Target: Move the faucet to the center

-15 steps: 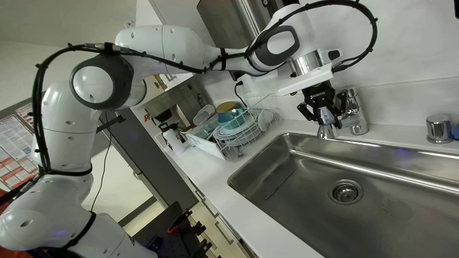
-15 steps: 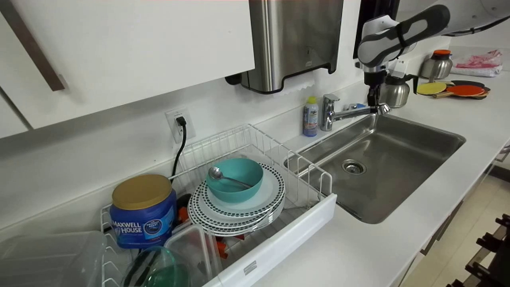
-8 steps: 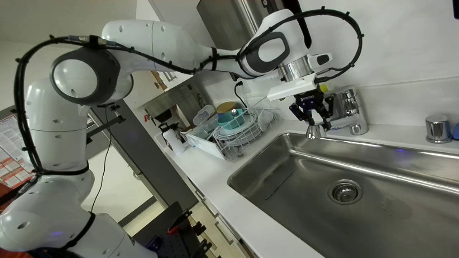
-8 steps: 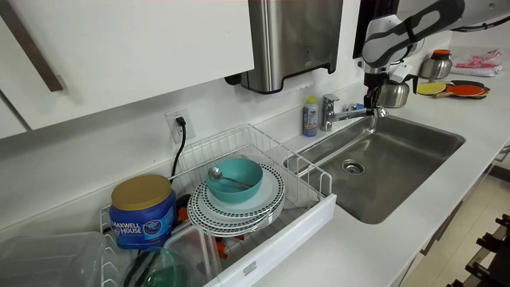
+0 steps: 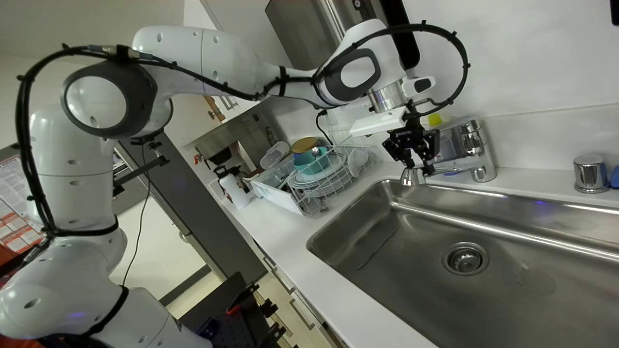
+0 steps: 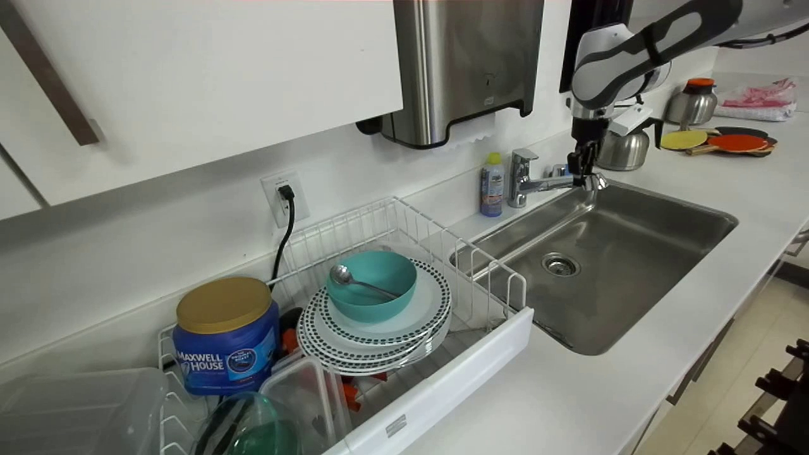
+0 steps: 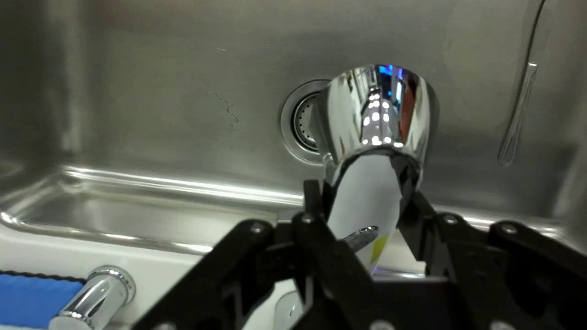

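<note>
The faucet (image 5: 475, 150) is chrome, with an upright base at the back of the sink. It also shows in an exterior view (image 6: 522, 177). Its spout points left toward the dish rack in one exterior view, with the flared spout head (image 5: 411, 177) over the sink's back edge. In the wrist view the spout head (image 7: 378, 107) is large, over the sink beside the drain. My gripper (image 5: 419, 166) has its fingers down on both sides of the spout just behind the head and is shut on it. The fingers also show in the wrist view (image 7: 364, 197). Part of the spout is hidden behind the fingers.
The steel sink (image 5: 483, 208) lies in front of the faucet. A spray bottle with a yellow cap (image 6: 493, 186) stands beside the faucet base. A dish rack (image 6: 468, 278) holds plates and a bowl. A steel dispenser (image 6: 471, 69) hangs on the wall. A kettle (image 6: 622, 148) stands behind the gripper.
My gripper and the spout head have moved together leftward in an exterior view, toward the dish rack. The spout has swivelled with them; the faucet base has stayed in place.
</note>
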